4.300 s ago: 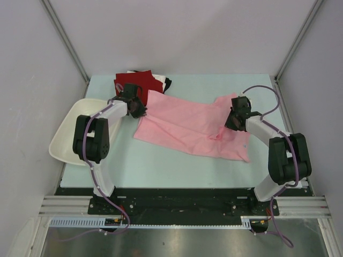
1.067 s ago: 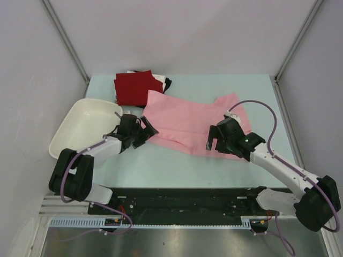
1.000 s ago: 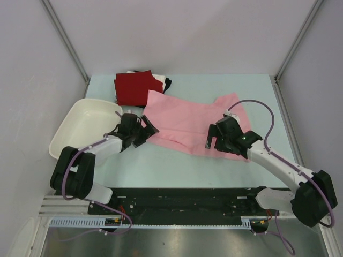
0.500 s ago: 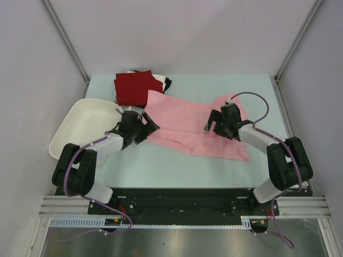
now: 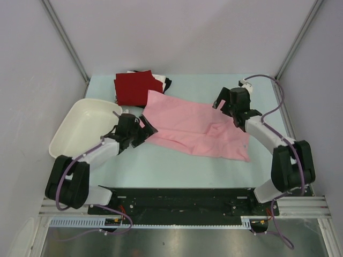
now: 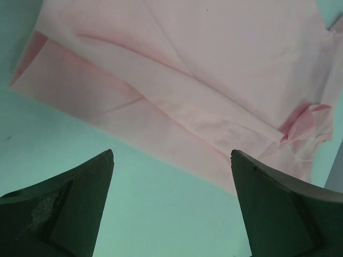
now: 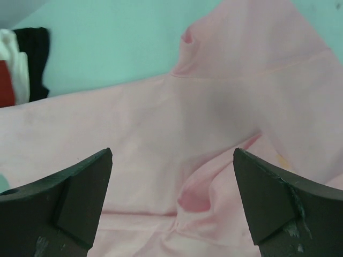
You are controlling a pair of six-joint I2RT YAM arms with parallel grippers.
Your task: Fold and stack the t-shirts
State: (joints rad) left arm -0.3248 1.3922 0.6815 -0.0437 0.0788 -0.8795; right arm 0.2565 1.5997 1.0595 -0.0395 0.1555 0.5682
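Note:
A light pink t-shirt lies spread across the middle of the table, with a fold along its near side and a puckered sleeve. At the back left sits a folded stack: a dark red t-shirt on top, with white and black edges showing beside it. My left gripper is open, low over the table at the pink shirt's near left corner. In the left wrist view, bare table fills the gap of the left gripper. My right gripper hovers open over the shirt's far right part, holding nothing.
A white plastic tub overhangs the table's left edge, just left of my left arm. Bare green table runs along the near side. Grey walls and metal posts close in the back and sides.
My right gripper has moved from the shirt's right part back to its far right corner. My left gripper has stayed by the shirt's near left corner. Both have opened.

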